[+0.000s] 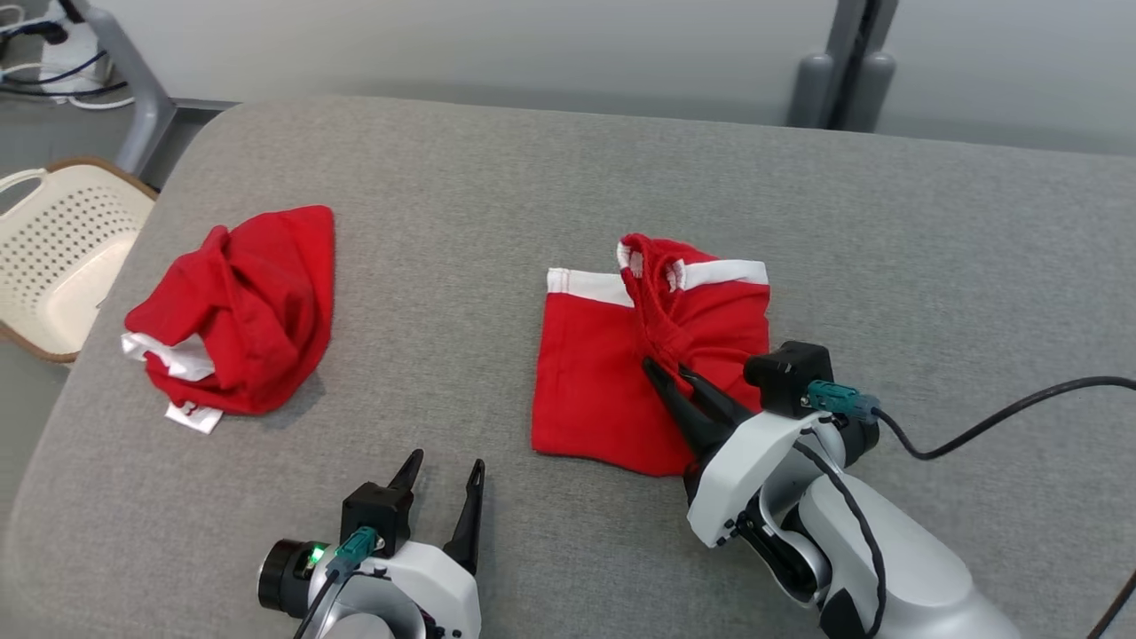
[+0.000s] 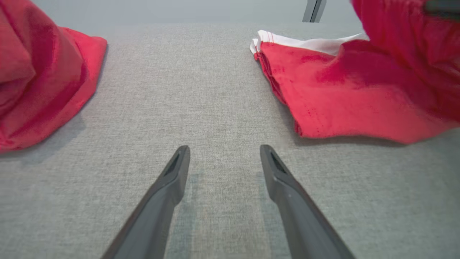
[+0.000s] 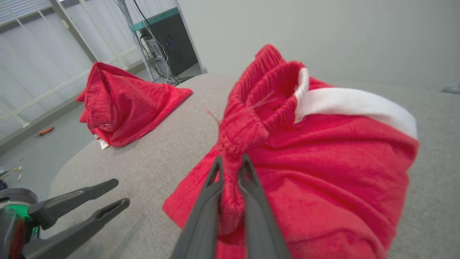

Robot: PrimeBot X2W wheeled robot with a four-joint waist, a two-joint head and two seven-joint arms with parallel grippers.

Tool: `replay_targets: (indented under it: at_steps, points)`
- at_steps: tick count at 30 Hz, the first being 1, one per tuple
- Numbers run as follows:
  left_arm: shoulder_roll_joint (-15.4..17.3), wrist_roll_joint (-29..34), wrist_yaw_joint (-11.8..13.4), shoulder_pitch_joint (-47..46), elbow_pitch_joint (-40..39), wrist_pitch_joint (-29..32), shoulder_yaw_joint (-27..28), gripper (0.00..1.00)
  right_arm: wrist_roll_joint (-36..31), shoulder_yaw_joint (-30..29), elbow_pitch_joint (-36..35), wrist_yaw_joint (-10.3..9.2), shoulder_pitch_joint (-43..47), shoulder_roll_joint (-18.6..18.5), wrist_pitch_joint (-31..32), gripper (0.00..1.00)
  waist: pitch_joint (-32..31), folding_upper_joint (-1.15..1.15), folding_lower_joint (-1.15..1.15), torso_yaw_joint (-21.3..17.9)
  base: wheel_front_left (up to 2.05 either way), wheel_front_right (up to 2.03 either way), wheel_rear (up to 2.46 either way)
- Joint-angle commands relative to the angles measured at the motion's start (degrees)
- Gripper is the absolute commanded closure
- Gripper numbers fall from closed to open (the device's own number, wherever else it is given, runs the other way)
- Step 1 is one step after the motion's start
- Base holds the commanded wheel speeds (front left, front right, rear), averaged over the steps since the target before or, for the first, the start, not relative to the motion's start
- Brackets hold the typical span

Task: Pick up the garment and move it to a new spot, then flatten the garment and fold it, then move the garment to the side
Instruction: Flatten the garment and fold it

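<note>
The right tool (image 1: 666, 368) pinches the red garment's (image 1: 595, 382) waistband mid-frame; I see the left tool (image 1: 448, 460), lower left, spread wide.

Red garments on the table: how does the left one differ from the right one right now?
The left garment is a crumpled heap; the right garment lies mostly flat. The left garment is untouched; the right garment's waistband is pinched by the right gripper. Both are red with white trim.
</note>
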Motion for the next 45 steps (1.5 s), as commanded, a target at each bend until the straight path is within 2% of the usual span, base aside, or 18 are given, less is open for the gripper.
replay_targets:
  at_steps: [1,6,7,8,9,15,18,22,24,30,35,41,45]
  points:
    - [0.27,-0.49,0.54,0.57,-0.08,-0.11,-0.20,0.00,0.31,0.91,1.23,0.01,-0.96,0.06,0.21,1.00,0.07,0.00,0.00,2.80,0.00,0.00,0.00]
    - [0.26,-1.02,0.86,0.60,-0.12,-0.11,-0.87,0.00,-0.67,2.56,5.73,0.01,-2.84,0.39,-0.55,1.00,0.42,0.00,0.00,5.60,0.00,0.00,0.00]
    - [0.25,-1.18,0.86,0.60,-0.13,-0.10,-0.90,0.00,-0.75,2.75,6.59,0.01,-3.28,0.41,-0.95,0.77,0.52,0.00,0.00,5.94,0.00,0.00,0.00]
    - [0.27,-1.28,0.90,0.56,-0.21,-0.11,-0.90,0.00,-0.47,3.04,7.13,0.01,-3.62,0.47,-1.29,0.45,0.59,0.00,0.00,6.20,0.00,0.00,0.00]
    - [0.24,-1.36,0.95,0.57,-0.33,-0.11,-1.01,0.00,0.51,3.66,7.00,0.01,-3.72,0.57,-1.82,0.00,0.62,0.00,0.00,6.44,0.00,0.00,0.00]
    - [0.26,-1.53,1.52,0.68,-0.71,-0.11,-0.85,0.00,3.30,4.90,6.93,0.01,-4.72,0.38,-4.31,0.00,0.59,0.00,0.00,6.06,0.00,0.00,0.00]
    - [0.26,-0.86,1.81,0.62,-1.50,-0.11,-0.10,0.00,2.05,2.94,9.14,0.01,-5.30,0.35,-5.68,0.00,0.35,0.00,0.00,4.62,0.00,0.00,0.00]
    - [0.27,0.27,2.12,0.72,-2.82,-0.11,1.33,0.00,-2.35,-3.09,12.89,0.01,-4.88,0.46,-6.51,0.00,-0.02,0.00,0.00,1.98,0.00,0.00,0.00]
    - [0.26,0.89,2.19,0.82,-3.47,-0.11,2.27,0.00,-5.06,-7.89,12.42,0.01,-3.89,0.24,-6.54,0.00,-0.09,0.00,0.00,0.45,0.00,0.00,0.00]
    - [0.28,3.08,2.05,1.35,-5.18,-0.11,5.31,0.00,-15.25,-22.58,6.75,0.01,3.47,-0.43,-6.50,0.00,-0.33,0.00,0.00,-3.66,0.00,0.00,0.00]
    - [0.31,4.66,1.66,2.33,-6.26,-0.11,8.35,0.00,-21.66,-31.98,1.30,0.01,10.56,0.05,-6.50,0.00,-0.96,0.00,0.00,-6.22,0.00,0.00,0.00]
    - [0.68,6.59,0.77,3.74,-6.53,-0.11,11.65,0.00,-24.84,-38.19,-3.31,0.01,16.36,0.53,-6.50,0.00,-2.45,0.00,0.00,-8.27,0.00,0.00,0.00]
    - [0.73,6.93,0.95,5.68,-6.43,-0.11,14.53,0.00,-22.73,-38.18,-4.51,0.01,18.74,0.54,-6.51,0.00,-4.20,0.00,0.00,-9.59,0.00,0.00,0.00]
